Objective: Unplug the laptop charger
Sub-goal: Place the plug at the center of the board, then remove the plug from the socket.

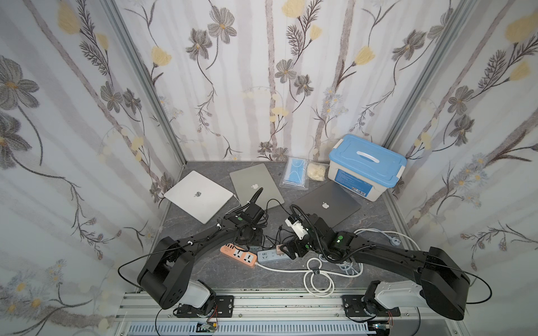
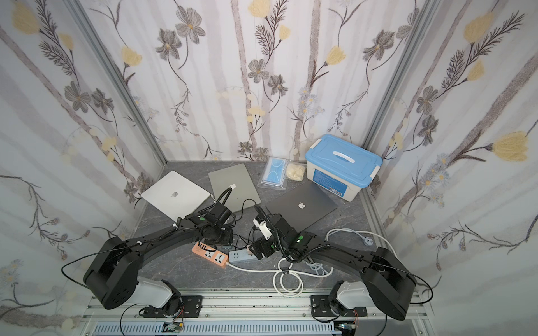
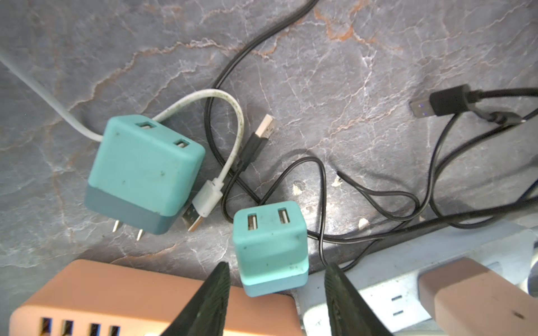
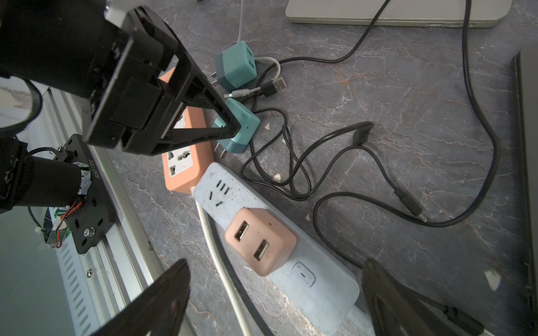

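Right gripper (image 4: pixel 276 261): spread wide, hovering over pink USB charger (image 4: pixel 259 241), not pinching it. Pink charger plugged into grey-blue power strip (image 4: pixel 221 186) on worktop (image 4: pixel 407 116). Left gripper (image 3: pixel 278 264): spread, straddling small teal charger (image 3: pixel 270 247), not clamped. Teal one unplugged, prongs bare, just beside orange power strip (image 3: pixel 116 291). Second teal charger (image 3: pixel 145 171) loose nearby.

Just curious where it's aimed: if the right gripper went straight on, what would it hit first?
Most likely the pink charger, plugged into the grey strip: it sits dead ahead of the open right gripper. Depth is unclear.
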Motion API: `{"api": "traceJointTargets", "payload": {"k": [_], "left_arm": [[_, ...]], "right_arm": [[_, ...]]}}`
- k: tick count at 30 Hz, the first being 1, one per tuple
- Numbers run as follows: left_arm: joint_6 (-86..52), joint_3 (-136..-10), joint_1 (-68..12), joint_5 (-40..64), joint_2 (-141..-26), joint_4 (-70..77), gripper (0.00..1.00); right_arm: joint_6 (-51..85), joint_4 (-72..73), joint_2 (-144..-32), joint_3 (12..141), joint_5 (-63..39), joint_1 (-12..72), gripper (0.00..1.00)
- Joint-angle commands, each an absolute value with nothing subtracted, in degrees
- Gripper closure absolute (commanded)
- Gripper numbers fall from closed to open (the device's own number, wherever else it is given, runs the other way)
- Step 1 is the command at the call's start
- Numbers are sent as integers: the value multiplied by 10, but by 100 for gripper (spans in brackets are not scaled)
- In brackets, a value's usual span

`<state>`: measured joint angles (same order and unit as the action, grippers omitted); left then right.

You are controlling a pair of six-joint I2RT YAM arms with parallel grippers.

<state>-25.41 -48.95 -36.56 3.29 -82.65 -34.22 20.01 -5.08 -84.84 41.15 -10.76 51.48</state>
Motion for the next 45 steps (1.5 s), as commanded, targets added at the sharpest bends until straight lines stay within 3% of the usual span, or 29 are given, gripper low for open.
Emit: {"api": "traceJointTargets", "payload": {"k": [1, 12, 26, 33, 45], "left_arm": [[-243, -489, -365, 38, -809, -358, 44], [-309, -410, -384, 151, -749, -280, 43], [-334, -382, -415, 117, -788, -243, 43], [-345, -365, -415, 110, -794, -232, 43], [-345, -364, -415, 99, -801, -236, 43]], "right_arm": [[190, -38, -854, 417, -119, 516, 8], [151, -19, -901, 448, -152, 526, 13], [132, -52, -978, 493, -110, 535, 27], [120, -50, -983, 487, -112, 536, 39], [106, -44, -979, 471, -105, 538, 44]]}}
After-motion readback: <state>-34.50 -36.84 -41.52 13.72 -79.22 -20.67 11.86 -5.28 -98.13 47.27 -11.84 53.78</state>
